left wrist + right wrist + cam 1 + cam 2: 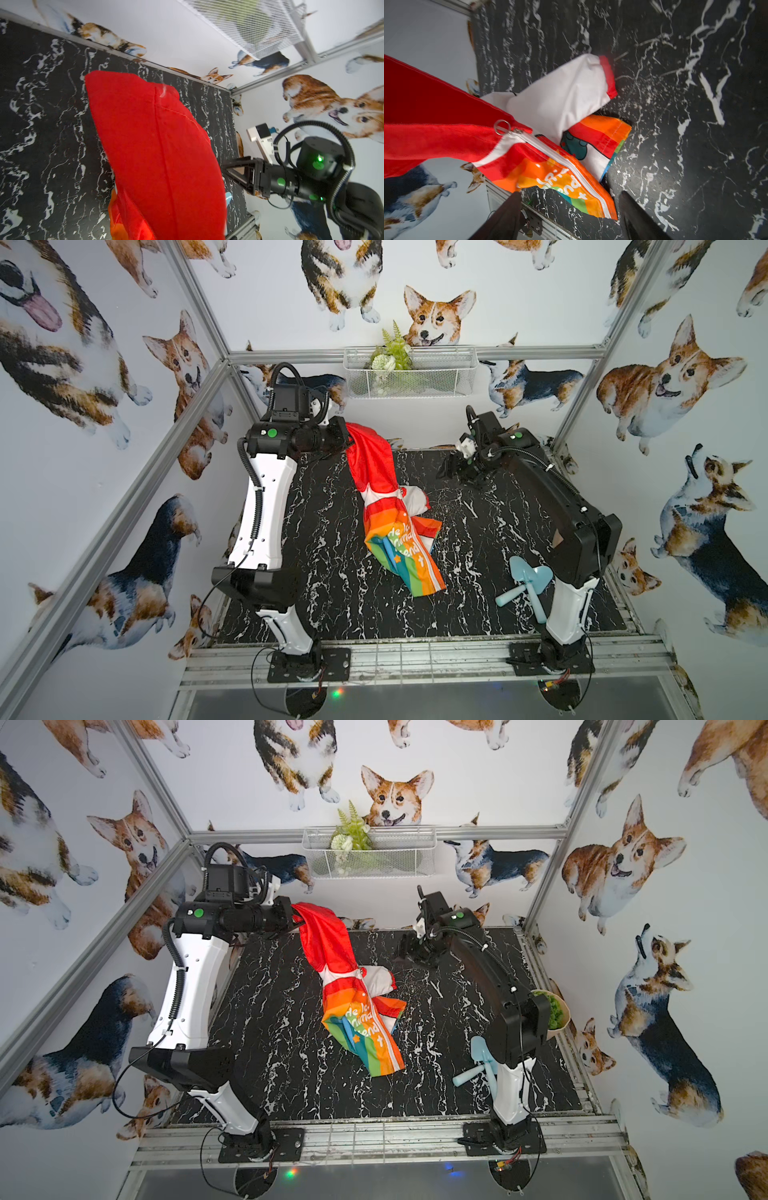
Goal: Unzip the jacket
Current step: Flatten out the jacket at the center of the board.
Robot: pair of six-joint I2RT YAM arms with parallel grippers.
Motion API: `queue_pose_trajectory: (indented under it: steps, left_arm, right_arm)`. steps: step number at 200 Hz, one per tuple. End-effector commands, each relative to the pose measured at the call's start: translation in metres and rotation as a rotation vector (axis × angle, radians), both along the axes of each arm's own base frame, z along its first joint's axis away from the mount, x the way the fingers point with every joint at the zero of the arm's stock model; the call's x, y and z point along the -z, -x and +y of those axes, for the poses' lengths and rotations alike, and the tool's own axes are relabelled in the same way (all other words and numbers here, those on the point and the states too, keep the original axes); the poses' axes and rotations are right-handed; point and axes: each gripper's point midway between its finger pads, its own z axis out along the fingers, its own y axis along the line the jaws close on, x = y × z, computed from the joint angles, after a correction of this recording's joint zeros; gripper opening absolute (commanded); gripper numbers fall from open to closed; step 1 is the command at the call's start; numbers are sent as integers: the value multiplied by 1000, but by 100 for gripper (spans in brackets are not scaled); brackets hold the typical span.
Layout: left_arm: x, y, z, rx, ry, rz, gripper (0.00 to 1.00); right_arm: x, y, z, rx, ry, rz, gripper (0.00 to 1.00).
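1. The left fingers [338, 435] were clamped on the red hood [155, 145] of the jacket [399, 531], holding that end up at the back left of the worktop [332, 614].
2. From there the jacket hung slanting down to the middle of the worktop, where its rainbow half and a white sleeve lay crumpled.
3. The right fingers [508, 214] stood apart and empty, well above the back right of the worktop, beside the jacket but not touching it.
4. In the right wrist view the white zipper [566, 162] looked closed. Its metal pull ring [501, 127] sat at the top, just below the hood.
5. The zipper's long axis ran from that raised ring down to the hem resting on the worktop, towards the front.
6. The ring lay to the left of the right fingers and lower, on the side of the jacket facing them.
7. My judgement: the right arm was the free one and should take the ring, then draw it along the zipper towards the hem while the left held the hood taut.
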Motion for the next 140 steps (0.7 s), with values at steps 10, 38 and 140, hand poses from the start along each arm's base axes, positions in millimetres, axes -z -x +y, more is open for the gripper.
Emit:
queue_pose_trajectory:
  steps: [10, 38, 140]
  left_arm:
    - [-35, 13, -32, 138, 71, -97, 0]
    - [-54, 41, -80, 353, 49, -209, 0]
    - [-57, 105, -137, 772, 25, -412, 0]
  right_arm:
    - [-73, -2, 36, -110, -181, -135, 81]
    - [-133, 6, 55, -178, -291, -279, 80]
    - [-180, 61, 41, -340, -347, -399, 80]
